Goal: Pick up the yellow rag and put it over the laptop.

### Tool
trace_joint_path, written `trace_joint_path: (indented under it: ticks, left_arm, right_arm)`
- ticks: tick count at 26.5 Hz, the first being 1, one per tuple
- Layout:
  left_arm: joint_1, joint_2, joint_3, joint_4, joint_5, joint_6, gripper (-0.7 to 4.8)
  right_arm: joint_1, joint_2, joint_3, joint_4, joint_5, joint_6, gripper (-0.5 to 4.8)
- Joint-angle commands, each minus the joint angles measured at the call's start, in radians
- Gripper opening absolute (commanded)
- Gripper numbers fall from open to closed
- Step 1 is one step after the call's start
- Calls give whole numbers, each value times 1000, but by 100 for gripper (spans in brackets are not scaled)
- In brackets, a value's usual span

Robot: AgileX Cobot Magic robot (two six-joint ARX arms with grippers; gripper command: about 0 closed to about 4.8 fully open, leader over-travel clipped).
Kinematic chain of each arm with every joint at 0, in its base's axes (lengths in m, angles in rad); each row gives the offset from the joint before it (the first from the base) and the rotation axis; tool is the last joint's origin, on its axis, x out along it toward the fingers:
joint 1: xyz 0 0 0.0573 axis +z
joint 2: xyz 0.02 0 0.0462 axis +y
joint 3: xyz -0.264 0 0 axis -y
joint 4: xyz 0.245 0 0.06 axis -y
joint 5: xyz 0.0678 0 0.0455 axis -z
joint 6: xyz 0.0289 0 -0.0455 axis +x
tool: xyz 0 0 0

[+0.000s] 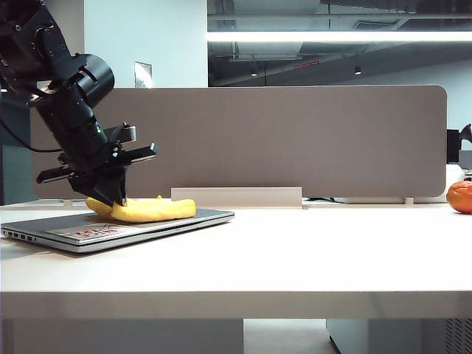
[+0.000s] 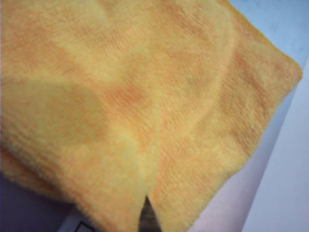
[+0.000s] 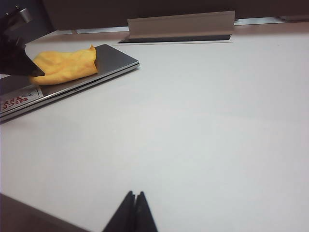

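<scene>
- Yellow rag (image 1: 147, 209): shown as a thick fuzzy bundle lying on the closed lid of the laptop (image 1: 184, 220), towards the lid's rear end; in the left wrist view the rag (image 2: 145, 106) fills nearly the whole field, with grey lid visible at its edges.
- Laptop: shown shut and flat on the bench (image 1: 295, 251); a white sticker with red print (image 1: 92, 232) is seen on the lid, just beside the rag; side ports are seen along the near edge.
- Left end effector (image 1: 118, 198): shown tilted steeply down, its closed tips pinched on the rag's left end, over the lid.
- Right end effector (image 3: 134, 209): shown with its jaws pressed together, holding nothing, low over bare bench, well apart from the laptop (image 3: 113, 60).
- Orange ball (image 1: 460, 197): seen at the bench's far right edge.
</scene>
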Motion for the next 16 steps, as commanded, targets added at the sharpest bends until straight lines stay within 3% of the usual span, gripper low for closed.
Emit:
trace_joint_path:
  ticks: [1,3,8,13,16]
  left_arm:
    - [2,-2,4,-17,0,5,128]
    - [2,-2,4,-36,-4,5,177]
    - [3,-6,8,-92,-71,13,192]
    - [3,-15,11,-125,-94,23,389]
    - [4,-27,11,-130,-98,23,406]
  right_arm:
    - [0,-1,-4,11,2,0,-6]
    - [0,-1,-4,11,2,0,-6]
    - [0,-1,-4,11,2,1,-6]
    - [0,-1,-4,11,2,0,-6]
    - [0,-1,-4,11,2,1,-6]
